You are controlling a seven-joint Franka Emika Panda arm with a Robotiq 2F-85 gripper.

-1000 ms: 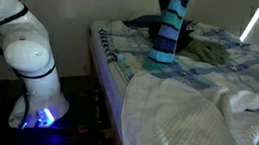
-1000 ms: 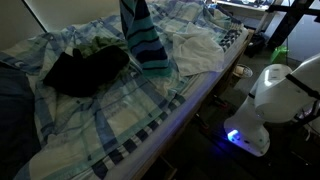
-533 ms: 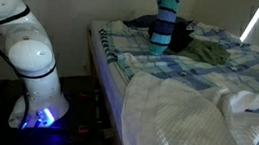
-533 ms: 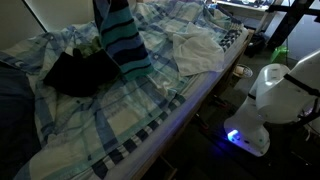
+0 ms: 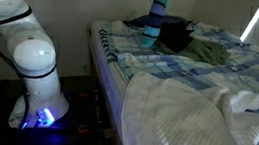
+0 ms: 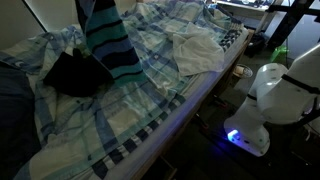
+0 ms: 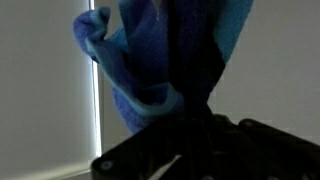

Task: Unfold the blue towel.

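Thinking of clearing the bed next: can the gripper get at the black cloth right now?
Probably not yet: the gripper is shut on the blue towel, which dangles right by the black cloth.

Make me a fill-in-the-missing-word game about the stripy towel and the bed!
1. The gripper is ____ on the blue towel, which hangs down over the bed.
2. The towel's pattern is made of straight ____.
3. The dark clothing lying on the bedsheet beside the towel is coloured ____.
4. The waffle-textured blanket at the bed's edge is coloured ____.

Missing words: shut, stripes, black, white.
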